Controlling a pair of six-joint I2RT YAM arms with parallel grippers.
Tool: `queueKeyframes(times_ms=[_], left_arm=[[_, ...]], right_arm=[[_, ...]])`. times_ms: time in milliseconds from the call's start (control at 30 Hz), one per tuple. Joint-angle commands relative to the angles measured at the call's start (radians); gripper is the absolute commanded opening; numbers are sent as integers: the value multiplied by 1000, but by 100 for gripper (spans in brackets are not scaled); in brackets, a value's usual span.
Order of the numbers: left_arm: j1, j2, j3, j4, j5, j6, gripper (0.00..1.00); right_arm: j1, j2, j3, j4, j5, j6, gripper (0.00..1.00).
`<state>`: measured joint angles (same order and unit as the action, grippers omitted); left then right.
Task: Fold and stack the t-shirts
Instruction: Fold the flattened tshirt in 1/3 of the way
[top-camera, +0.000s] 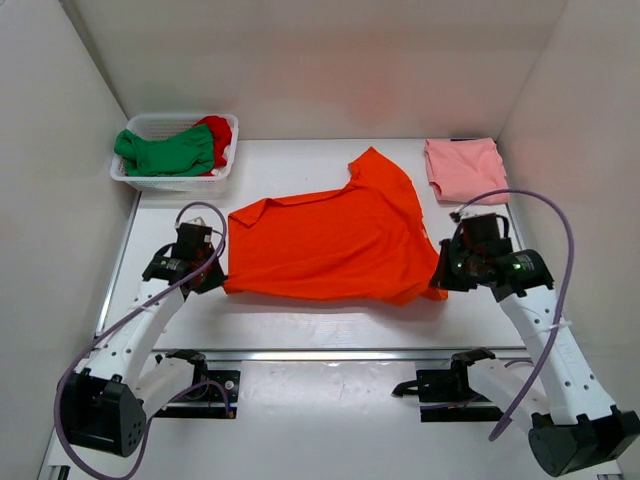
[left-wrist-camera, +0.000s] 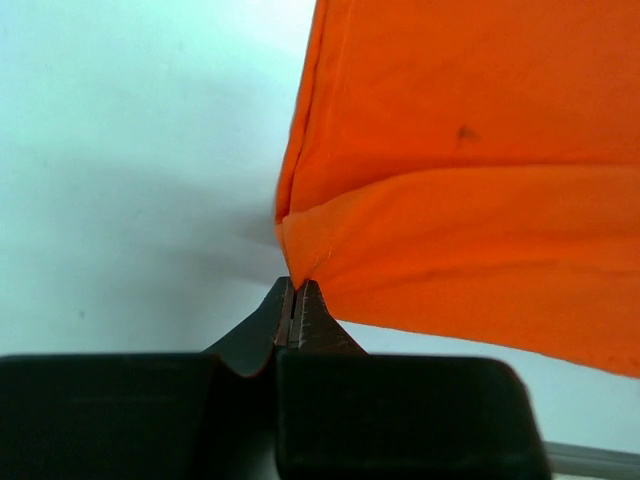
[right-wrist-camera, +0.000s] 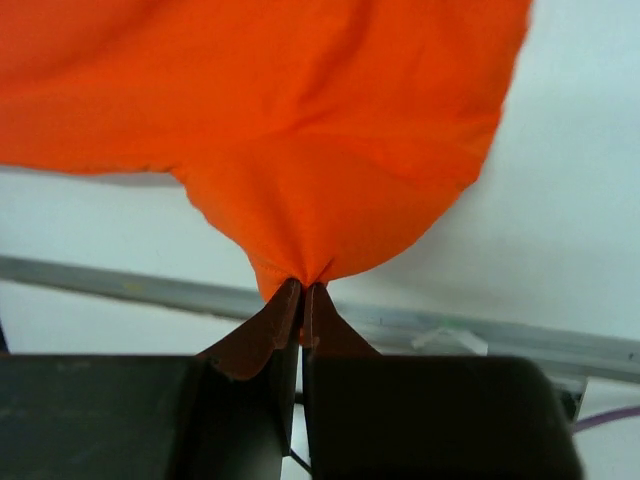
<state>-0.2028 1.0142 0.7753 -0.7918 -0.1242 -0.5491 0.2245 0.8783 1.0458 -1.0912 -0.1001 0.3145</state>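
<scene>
Left gripper (left-wrist-camera: 297, 287) and right gripper (right-wrist-camera: 302, 287) each pinched a near corner of the orange t-shirt (top-camera: 330, 240), spread mid-table. Beyond, 1 folded pink t-shirt (top-camera: 462, 168) sat far right. Far left, in the basket (top-camera: 130, 178), the green t-shirt (top-camera: 165, 152) hid most of the red t-shirt (top-camera: 220, 128).

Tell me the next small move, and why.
Probably raise both together and fold the near edge over toward the far edge: left gripper and right gripper each pinch a near corner of the orange shirt, which lies spread flat.
</scene>
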Motion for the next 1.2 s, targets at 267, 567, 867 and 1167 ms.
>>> queueKeyframes(times_ms=[267, 567, 867, 1167], left_arm=[[-7, -31, -101, 11, 28, 11, 0], [-32, 115, -88, 103, 69, -20, 0], [-3, 150, -34, 106, 77, -14, 0], [-21, 63, -40, 23, 104, -44, 0]], right_arm=[[52, 91, -130, 34, -24, -124, 0], [4, 333, 9, 180, -7, -250, 0], [-45, 531, 203, 237, -12, -302, 0], [-79, 542, 315, 200, -26, -356, 0]])
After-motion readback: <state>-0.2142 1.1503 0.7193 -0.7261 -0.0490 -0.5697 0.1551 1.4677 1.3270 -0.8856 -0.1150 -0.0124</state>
